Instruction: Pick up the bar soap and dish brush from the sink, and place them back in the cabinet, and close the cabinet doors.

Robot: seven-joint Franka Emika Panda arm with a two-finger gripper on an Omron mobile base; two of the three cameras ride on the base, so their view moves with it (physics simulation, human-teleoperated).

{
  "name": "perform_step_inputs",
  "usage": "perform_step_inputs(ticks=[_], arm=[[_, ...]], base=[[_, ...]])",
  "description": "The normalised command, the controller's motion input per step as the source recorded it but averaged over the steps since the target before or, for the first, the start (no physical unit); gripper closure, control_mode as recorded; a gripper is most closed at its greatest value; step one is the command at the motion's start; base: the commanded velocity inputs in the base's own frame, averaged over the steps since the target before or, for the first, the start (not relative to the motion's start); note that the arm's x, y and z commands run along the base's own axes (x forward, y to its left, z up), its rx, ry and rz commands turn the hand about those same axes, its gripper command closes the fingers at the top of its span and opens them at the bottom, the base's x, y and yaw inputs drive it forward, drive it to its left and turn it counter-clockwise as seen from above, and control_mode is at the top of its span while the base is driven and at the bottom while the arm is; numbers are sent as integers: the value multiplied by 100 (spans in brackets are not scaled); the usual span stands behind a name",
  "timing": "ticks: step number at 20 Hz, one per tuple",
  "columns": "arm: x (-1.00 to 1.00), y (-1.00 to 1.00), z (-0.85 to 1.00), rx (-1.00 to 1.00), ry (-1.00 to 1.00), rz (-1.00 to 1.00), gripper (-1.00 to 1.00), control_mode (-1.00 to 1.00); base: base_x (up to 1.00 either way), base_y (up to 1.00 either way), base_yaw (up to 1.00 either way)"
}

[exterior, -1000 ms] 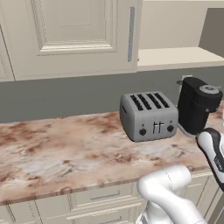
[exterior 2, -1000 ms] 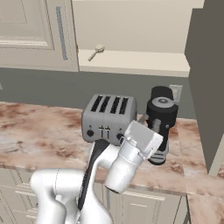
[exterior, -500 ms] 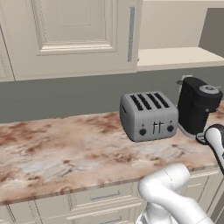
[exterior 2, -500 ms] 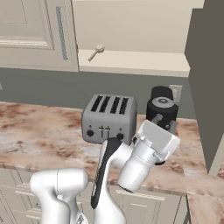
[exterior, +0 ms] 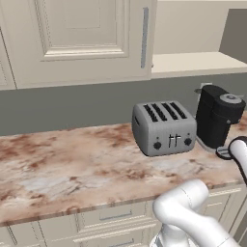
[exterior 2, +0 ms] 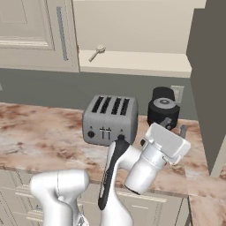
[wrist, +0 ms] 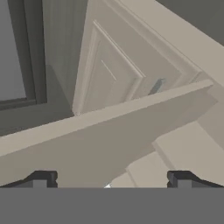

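Note:
The dish brush (exterior 2: 97, 52), with a round cream head and a thin handle, lies on the beige shelf of the open cabinet (exterior 2: 137, 64). To the left of the shelf, a cream cabinet door (exterior: 82, 38) with a long silver handle (exterior: 144, 36) stands shut. My gripper (wrist: 111, 179) is open and holds nothing. It points up at a panelled cream door (wrist: 109, 74) and the underside of the shelf. The wrist (exterior 2: 165, 141) hovers over the counter in front of the coffee machine. The sink and the bar soap are out of view.
A grey four-slot toaster (exterior: 164, 128) and a black coffee machine (exterior: 219, 118) stand at the back of the marbled counter (exterior: 72, 164). A tall dark grey panel (exterior 2: 212, 79) rises at the right. Cream drawers (exterior: 111, 217) run below the counter edge.
The wrist has swung to the right, past the toaster toward the coffee machine. The base, the brush and the door have not moved. The gripper stays open.

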Motion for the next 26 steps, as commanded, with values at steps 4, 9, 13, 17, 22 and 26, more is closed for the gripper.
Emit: perform_step_inputs(ticks=[4,9,13,17,22,26], arm=[[0,-45,-22,0,-9,0,-100,-100],[0,-35,-20,0,-9,0,-100,-100],[0,-30,-24,0,-13,0,-100,-100],[0,-27,-29,0,-16,0,-100,-100],[0,-30,-26,0,-15,0,-100,-100],[0,-29,-22,0,-15,0,-100,-100]], base=[[0,0,0],[0,0,0],[0,0,0],[0,0,0],[0,0,0],[0,0,0]])
